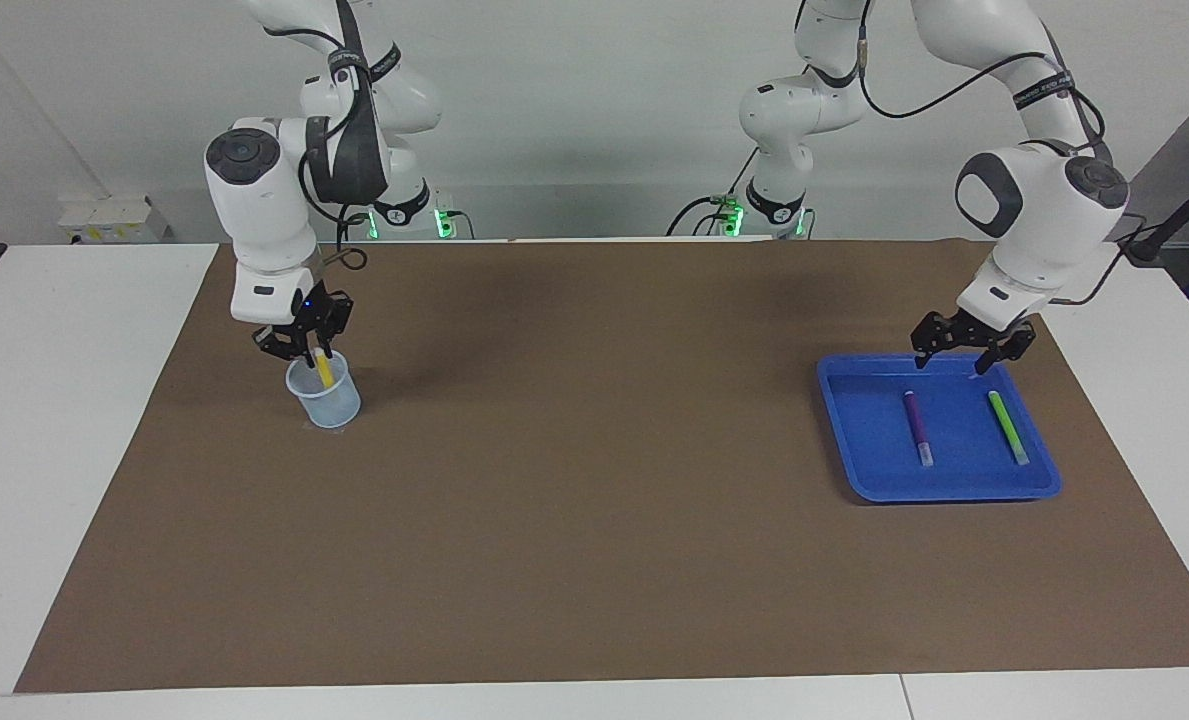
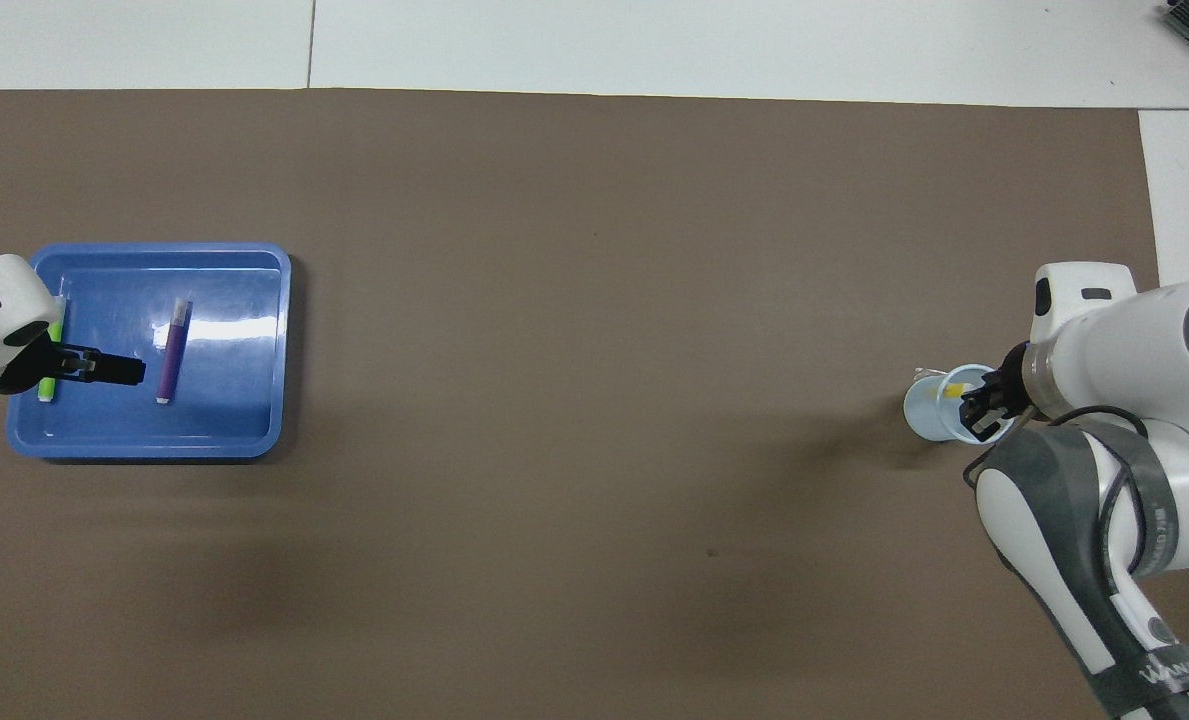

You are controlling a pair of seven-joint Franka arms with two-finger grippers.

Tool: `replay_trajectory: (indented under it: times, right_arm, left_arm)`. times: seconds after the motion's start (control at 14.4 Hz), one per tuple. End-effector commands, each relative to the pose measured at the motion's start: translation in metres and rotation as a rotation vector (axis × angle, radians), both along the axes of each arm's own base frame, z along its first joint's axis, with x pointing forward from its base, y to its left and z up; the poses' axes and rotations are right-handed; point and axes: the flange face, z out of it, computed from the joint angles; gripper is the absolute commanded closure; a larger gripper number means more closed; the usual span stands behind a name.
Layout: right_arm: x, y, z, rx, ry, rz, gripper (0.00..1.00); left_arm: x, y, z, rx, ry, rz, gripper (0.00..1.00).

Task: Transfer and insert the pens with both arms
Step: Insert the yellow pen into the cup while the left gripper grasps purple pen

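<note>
**Yellow pen at the cup, two pens waiting in the tray**

Over at the right pincer first: low above the mouth of a clear plastic cup, fingers down around the top of the yellow pen. Pen tilted, lower part inside the cup, upper end up between the fingers. Closed on it or just let go? Cannot tell from here. Seen from overhead, same story: right pincer covering the cup's rim, a flash of yellow pen inside.

Across to the left pincer: hanging over the blue tray, above its middle, fingers spread wide apart and holding nothing. Under it, inside the tray, the purple pen and the green pen, lying flat side by side, well apart, pale ends pointing away from the robots. From overhead, left pincer stretched between green pen and purple pen.

Tray at the left arm's end of the table, cup at the right arm's end, brown mat beneath both.
</note>
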Motion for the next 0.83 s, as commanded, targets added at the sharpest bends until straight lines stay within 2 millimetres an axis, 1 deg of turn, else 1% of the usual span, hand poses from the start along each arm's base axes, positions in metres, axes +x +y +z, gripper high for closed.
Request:
replay_trajectory:
  times: [0.0,0.07,0.14,0.21,0.28,0.35,0.48,0.55,0.69,0.76]
  right_arm:
    - [-0.008,-0.014,-0.010,0.000,0.007,-0.008,0.68]
    - [-0.009,-0.015,-0.011,0.001,0.010,-0.010,0.65]
    - [-0.009,-0.015,-0.011,0.001,0.012,-0.007,0.58]
    - [-0.009,-0.016,-0.011,0.000,0.020,-0.009,0.54]
    - [-0.010,-0.016,-0.009,-0.001,0.029,-0.009,0.54]
    - [-0.009,-0.015,0.001,-0.002,0.035,-0.011,0.53]
    - [-0.008,-0.011,0.016,0.018,0.069,-0.029,0.53]
    - [-0.009,-0.010,0.023,0.036,0.086,-0.043,0.53]
    - [-0.011,-0.010,0.033,0.067,0.120,-0.067,0.53]
    - [-0.011,-0.009,0.041,0.081,0.129,-0.076,0.53]
  left_arm:
    - [0.012,0.003,-0.030,0.013,-0.005,-0.030,0.00]
    - [0.015,0.002,-0.036,0.013,-0.007,-0.033,0.00]
    - [0.016,0.003,-0.042,0.012,-0.004,-0.034,0.00]
    - [0.019,0.002,-0.048,0.010,-0.003,-0.036,0.00]
    - [0.022,0.001,-0.051,0.009,-0.002,-0.039,0.00]
    - [0.023,0.000,-0.058,0.007,0.007,-0.041,0.00]
    - [0.026,-0.005,-0.064,0.004,-0.001,-0.048,0.00]
    - [0.029,-0.006,-0.072,0.002,-0.007,-0.047,0.00]
    - [0.032,-0.011,-0.082,0.002,-0.017,-0.055,0.00]
    - [0.033,-0.011,-0.087,0.002,-0.018,-0.055,0.00]
